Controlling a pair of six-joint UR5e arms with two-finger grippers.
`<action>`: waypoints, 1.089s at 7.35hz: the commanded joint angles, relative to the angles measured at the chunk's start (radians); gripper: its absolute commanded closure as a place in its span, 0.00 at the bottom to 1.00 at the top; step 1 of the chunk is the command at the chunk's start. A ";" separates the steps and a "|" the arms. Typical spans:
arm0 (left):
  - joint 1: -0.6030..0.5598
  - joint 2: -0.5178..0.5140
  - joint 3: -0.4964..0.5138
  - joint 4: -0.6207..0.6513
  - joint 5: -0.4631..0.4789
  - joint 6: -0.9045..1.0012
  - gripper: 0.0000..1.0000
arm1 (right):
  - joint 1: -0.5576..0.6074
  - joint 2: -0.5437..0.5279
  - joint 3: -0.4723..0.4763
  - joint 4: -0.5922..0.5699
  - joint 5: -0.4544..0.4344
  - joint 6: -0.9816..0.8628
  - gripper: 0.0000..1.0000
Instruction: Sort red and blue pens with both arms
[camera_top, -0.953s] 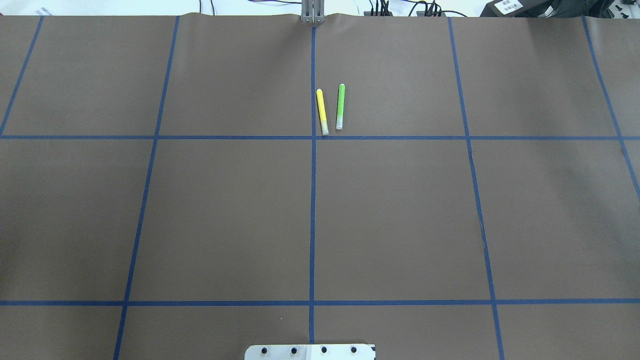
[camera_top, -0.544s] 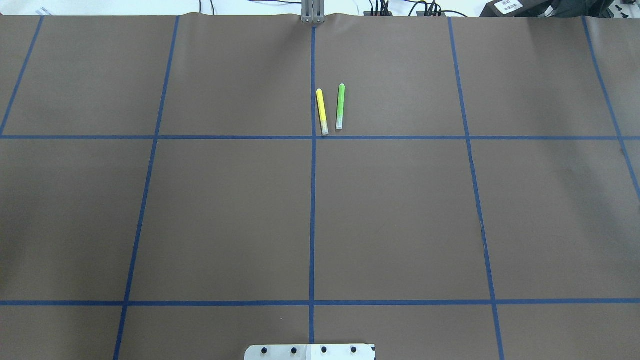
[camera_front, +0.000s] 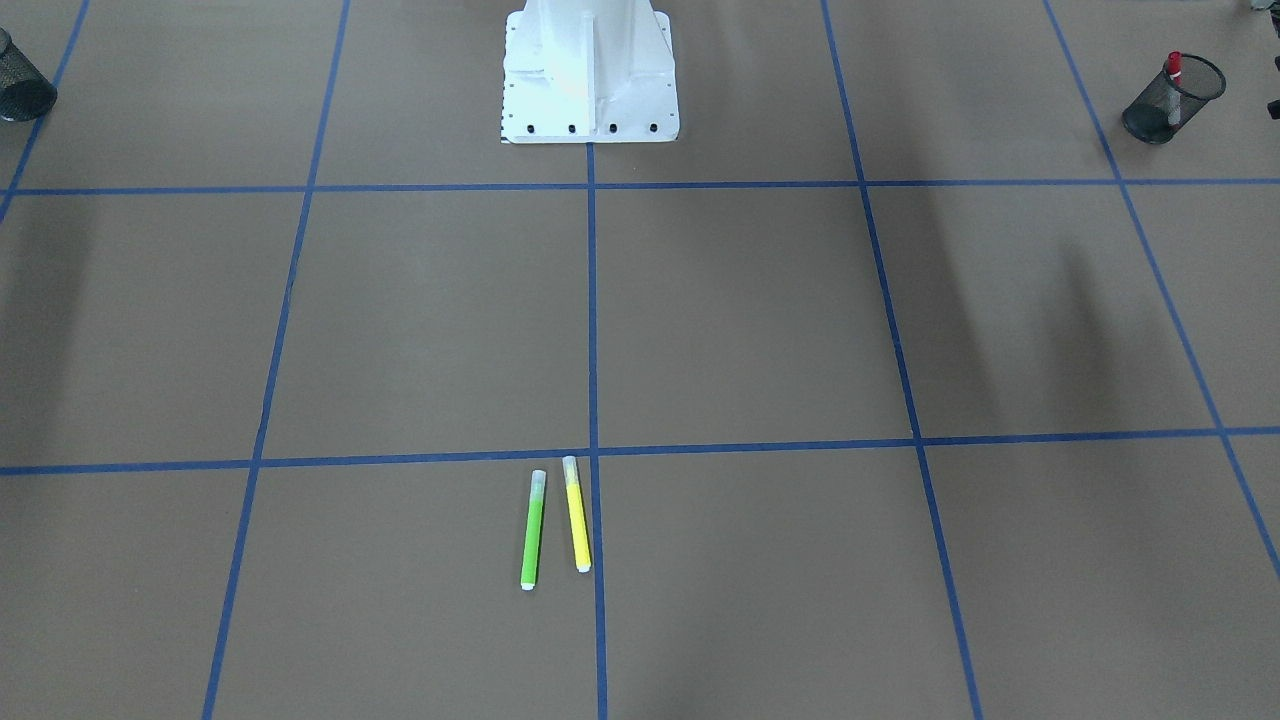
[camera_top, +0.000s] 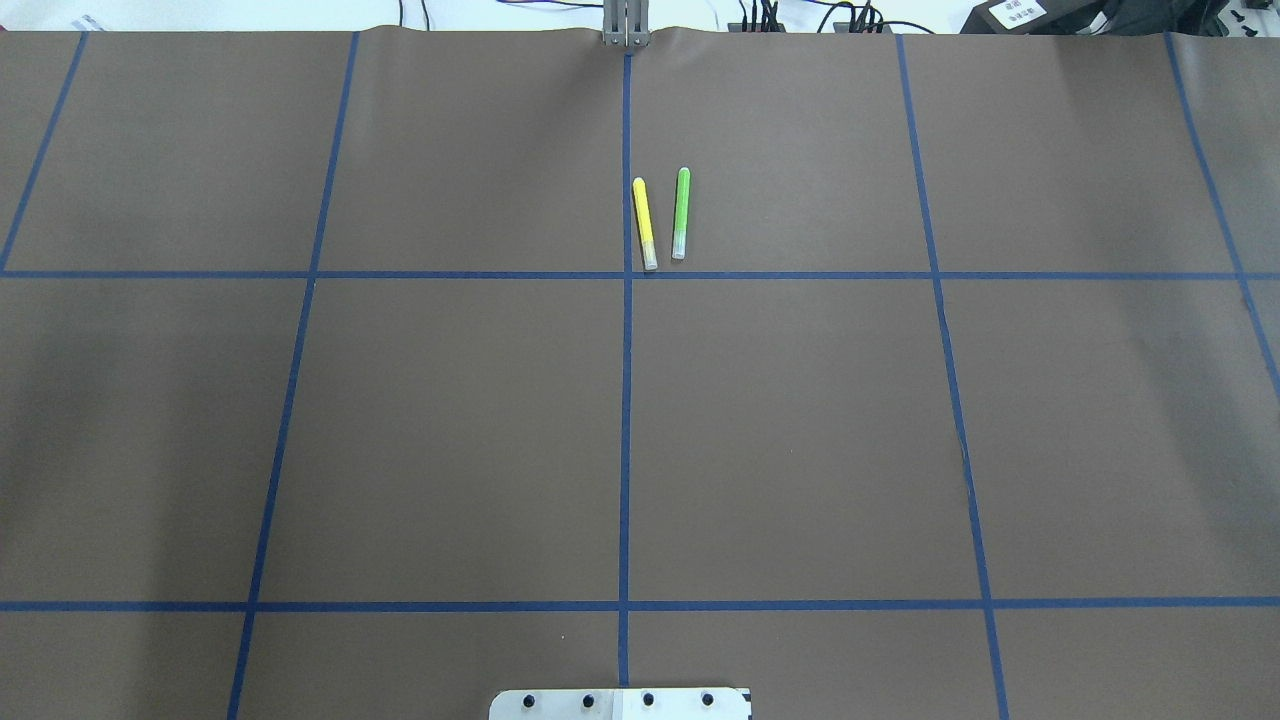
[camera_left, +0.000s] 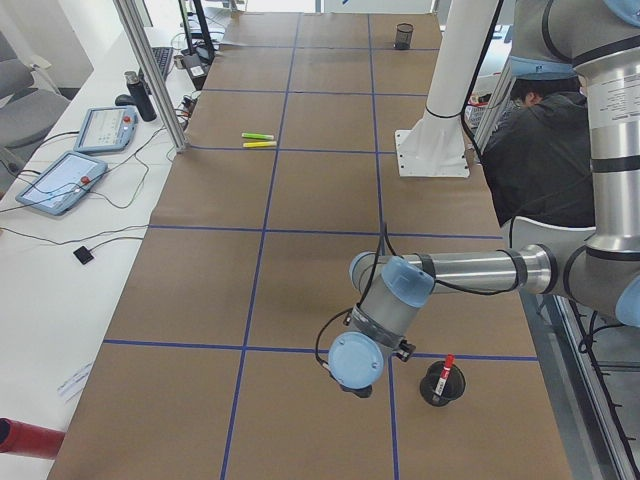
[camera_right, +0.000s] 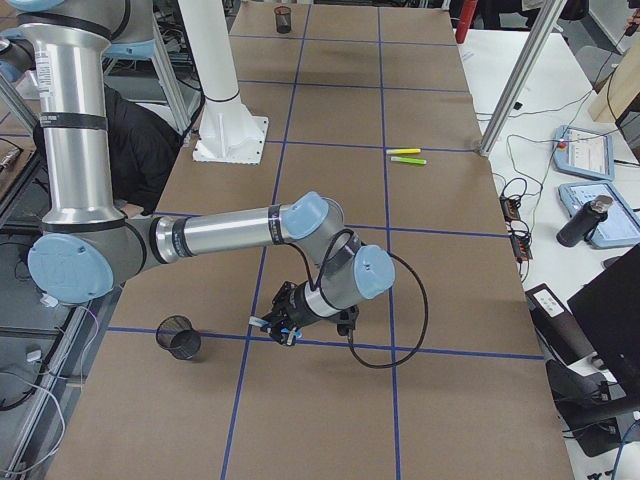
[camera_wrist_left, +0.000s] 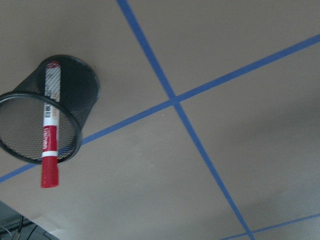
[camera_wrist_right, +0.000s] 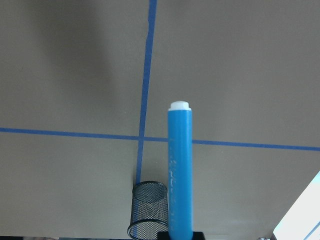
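The right gripper (camera_wrist_right: 181, 234) clamps the blue pen (camera_wrist_right: 179, 165) by its end, bottom centre; it seems light, stiff, slick. Left gripper (camera_left: 406, 350): empty.

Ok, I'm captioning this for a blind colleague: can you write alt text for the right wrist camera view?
A blue pen rises from the bottom edge, white end uppermost, close to the camera. Behind it is a brown table crossed by blue tape lines, with a black mesh cup just left of the pen's base.
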 joint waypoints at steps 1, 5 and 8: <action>0.001 -0.193 0.004 -0.067 0.039 -0.037 0.00 | 0.006 -0.104 0.018 -0.006 0.002 -0.007 1.00; 0.017 -0.383 -0.085 -0.339 0.140 -0.232 0.00 | 0.021 -0.335 0.139 -0.023 0.025 -0.047 1.00; 0.063 -0.380 -0.102 -0.527 0.162 -0.425 0.00 | 0.022 -0.454 0.138 -0.070 0.098 -0.114 1.00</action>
